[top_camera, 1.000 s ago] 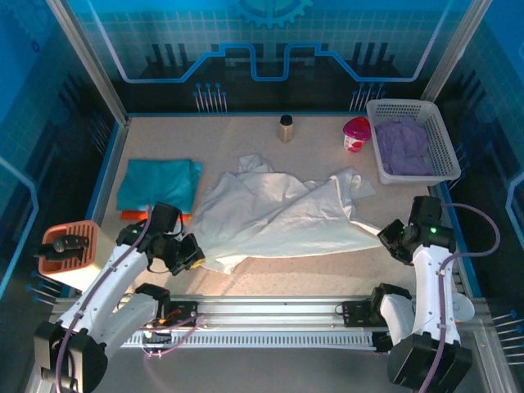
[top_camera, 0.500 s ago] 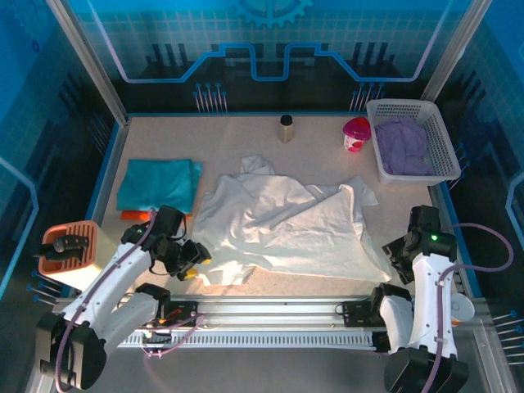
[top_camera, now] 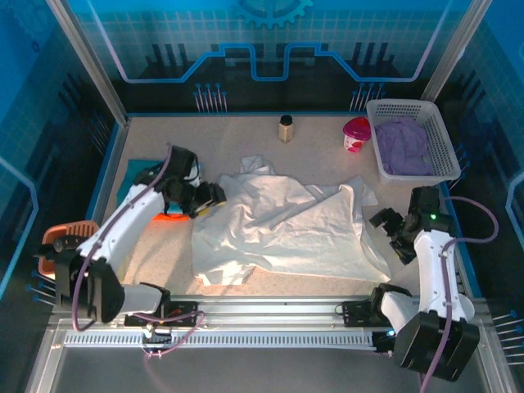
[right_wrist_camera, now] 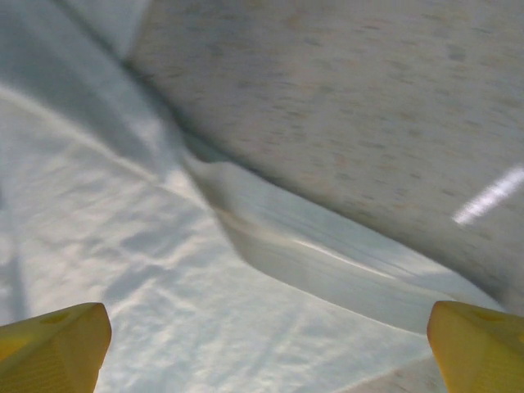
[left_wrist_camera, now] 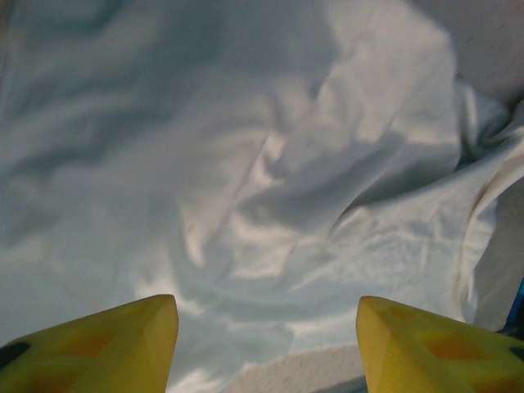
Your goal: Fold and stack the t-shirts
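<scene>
A large rumpled white cloth t-shirt (top_camera: 282, 225) lies on the speckled surface (top_camera: 319, 143) between the left pincer (top_camera: 211, 199), half open, and the right pincer (top_camera: 388, 232), wide open, both empty.

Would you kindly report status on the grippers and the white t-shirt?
Left gripper open, right gripper open. White t-shirt rumpled, unfolded. Nothing lying on it.

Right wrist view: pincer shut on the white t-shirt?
No, the right pincer stands open, fingertips wide apart, with the white t-shirt lying loose on the table beneath.
</scene>
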Robot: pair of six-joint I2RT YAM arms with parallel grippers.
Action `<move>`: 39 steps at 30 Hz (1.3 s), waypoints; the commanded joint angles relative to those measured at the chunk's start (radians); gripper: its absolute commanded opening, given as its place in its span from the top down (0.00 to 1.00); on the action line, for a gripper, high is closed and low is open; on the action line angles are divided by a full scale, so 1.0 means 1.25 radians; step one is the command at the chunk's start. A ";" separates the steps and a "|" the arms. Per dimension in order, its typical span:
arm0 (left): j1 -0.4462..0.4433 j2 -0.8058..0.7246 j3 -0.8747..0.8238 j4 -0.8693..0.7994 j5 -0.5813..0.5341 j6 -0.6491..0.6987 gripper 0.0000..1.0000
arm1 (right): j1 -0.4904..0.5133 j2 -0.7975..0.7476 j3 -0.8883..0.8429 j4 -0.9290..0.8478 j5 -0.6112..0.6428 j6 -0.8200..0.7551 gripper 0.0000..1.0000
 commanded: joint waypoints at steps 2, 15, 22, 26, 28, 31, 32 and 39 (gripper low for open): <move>-0.004 0.170 0.150 0.061 -0.049 0.119 0.39 | 0.014 -0.033 -0.022 0.156 -0.133 -0.030 0.00; 0.007 0.711 0.737 -0.112 -0.174 0.180 0.54 | 0.062 0.007 -0.002 0.176 -0.100 -0.101 0.00; 0.006 0.831 0.861 -0.177 -0.161 0.169 0.57 | 0.061 -0.011 -0.008 0.172 -0.099 -0.110 0.00; 0.001 0.839 0.832 -0.159 -0.159 0.152 0.58 | 0.062 -0.010 -0.023 0.183 -0.112 -0.101 0.00; -0.001 0.849 0.829 -0.157 -0.145 0.147 0.61 | 0.061 -0.006 -0.020 0.178 -0.122 -0.102 0.00; -0.010 0.862 0.827 -0.139 -0.127 0.132 0.62 | 0.061 -0.009 -0.008 0.160 -0.121 -0.114 0.01; -0.015 0.868 0.830 -0.134 -0.122 0.126 0.63 | 0.061 -0.011 -0.005 0.154 -0.115 -0.118 0.01; -0.020 0.908 0.880 -0.125 -0.133 0.108 0.77 | 0.059 -0.034 -0.014 0.133 -0.108 -0.130 0.01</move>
